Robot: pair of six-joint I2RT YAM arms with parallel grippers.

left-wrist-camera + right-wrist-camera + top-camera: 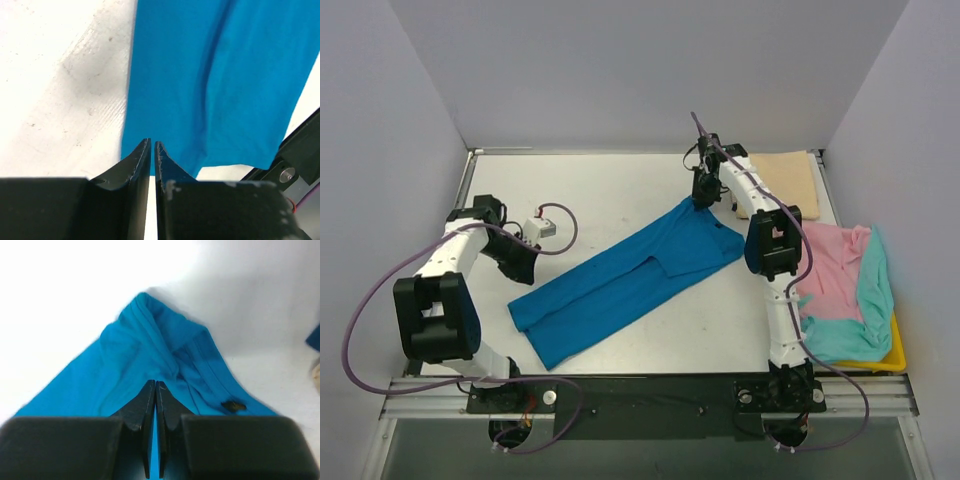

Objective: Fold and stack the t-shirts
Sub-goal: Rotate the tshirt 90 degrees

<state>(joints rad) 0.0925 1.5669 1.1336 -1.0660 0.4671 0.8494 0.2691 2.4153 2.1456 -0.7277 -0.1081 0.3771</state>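
The blue t-shirt [630, 275] lies diagonally across the middle of the bench [570, 190], folded lengthwise. The main risk is a lopsided pull. The right tool [155, 384] is shut on nothing just above the cloth by the collar at the far end, and once gripped the thin fabric could slip out or drag the fold open. The left tool [152, 142], fingers together on nothing just beside the near hem, gives no anchor. There are four shirts: the blue one, one beige t-shirt [788, 178] at the far right, and one pink t-shirt [830, 270] and one teal t-shirt [860, 325] heaped on the single yellow tray [898, 356]. There are two tools.
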